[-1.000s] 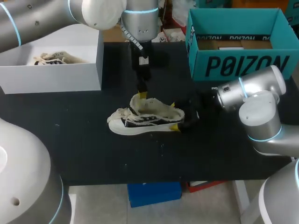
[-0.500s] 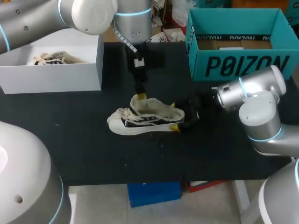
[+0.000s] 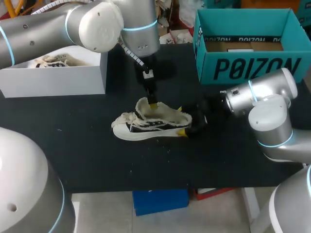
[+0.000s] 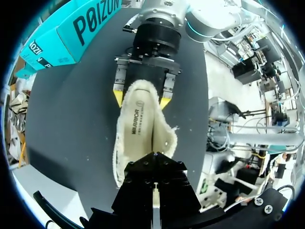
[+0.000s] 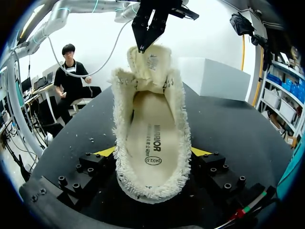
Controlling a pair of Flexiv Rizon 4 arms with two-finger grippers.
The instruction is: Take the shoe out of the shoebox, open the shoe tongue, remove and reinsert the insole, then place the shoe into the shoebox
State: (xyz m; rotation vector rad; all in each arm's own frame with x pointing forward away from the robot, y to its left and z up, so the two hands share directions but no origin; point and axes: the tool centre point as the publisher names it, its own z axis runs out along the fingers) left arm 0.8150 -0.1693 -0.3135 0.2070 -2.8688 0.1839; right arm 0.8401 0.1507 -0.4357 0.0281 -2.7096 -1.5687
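— Where do we have the shoe (image 3: 150, 124)?
— On its sole, mid-way along the black table (image 3: 97, 160), well apart from the white shoebox (image 3: 63, 80) (a second shoe (image 3: 56, 61) lies in there).
— And our grippers?
— Our right gripper (image 3: 181, 120) clamps the heel from both sides. Our left gripper (image 3: 153, 103) pinches the top of the tongue (image 5: 151, 62), which stands upright.

Two shoes (image 3: 150, 124), two boxes (image 3: 53, 80), two pincers (image 3: 153, 103)
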